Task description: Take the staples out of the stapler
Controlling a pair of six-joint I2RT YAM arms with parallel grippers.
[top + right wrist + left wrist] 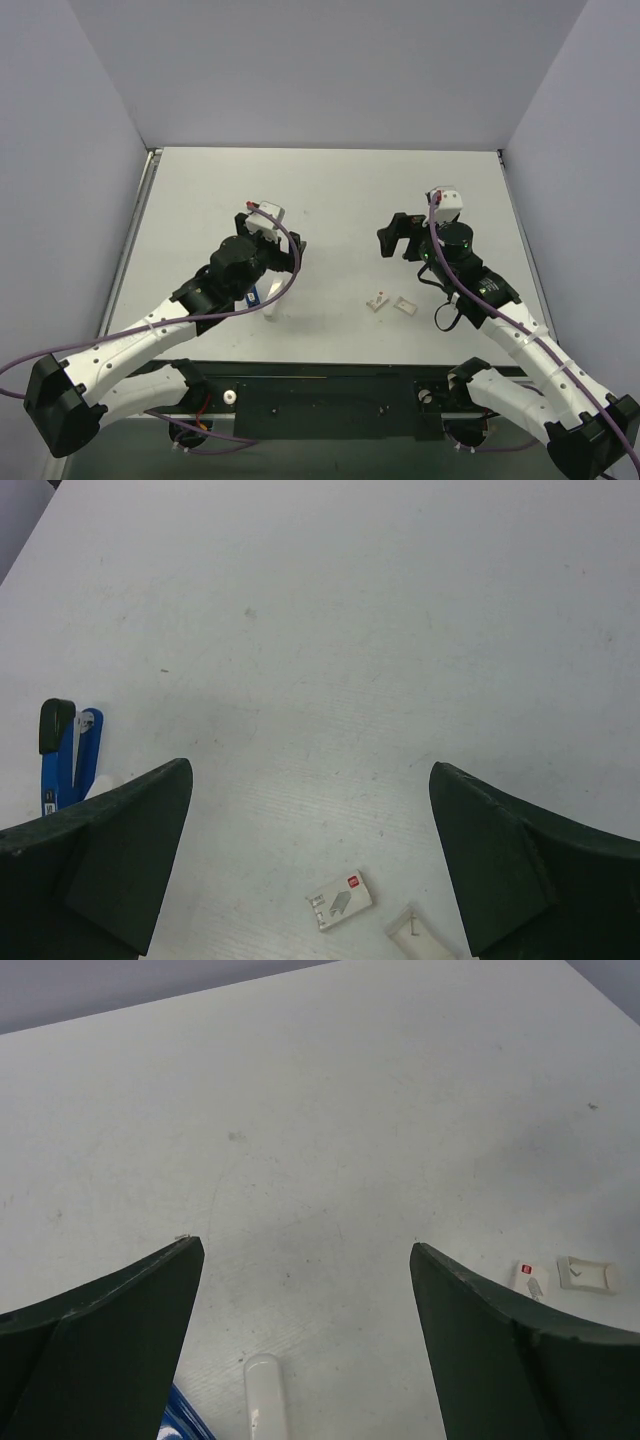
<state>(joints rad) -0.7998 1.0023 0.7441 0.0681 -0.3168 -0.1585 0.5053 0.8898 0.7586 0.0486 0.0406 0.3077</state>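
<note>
Blue stapler (62, 770) sits beneath left arm (215, 280), white boxes (377, 300) nearby (left gripper (305, 1245), right gripper (310, 765) gaping).

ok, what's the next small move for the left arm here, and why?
Probably pull the left claw back and down over the stapler. It and the right claw stand open and empty. The stapler lies near the left wrist, only a blue corner showing at the bottom edge of the left wrist view, so it isn't inside the claw.

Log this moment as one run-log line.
left gripper: open, empty | right gripper: open, empty | stapler: on table by left gripper, unheld | white box: on table, right of stapler
</note>
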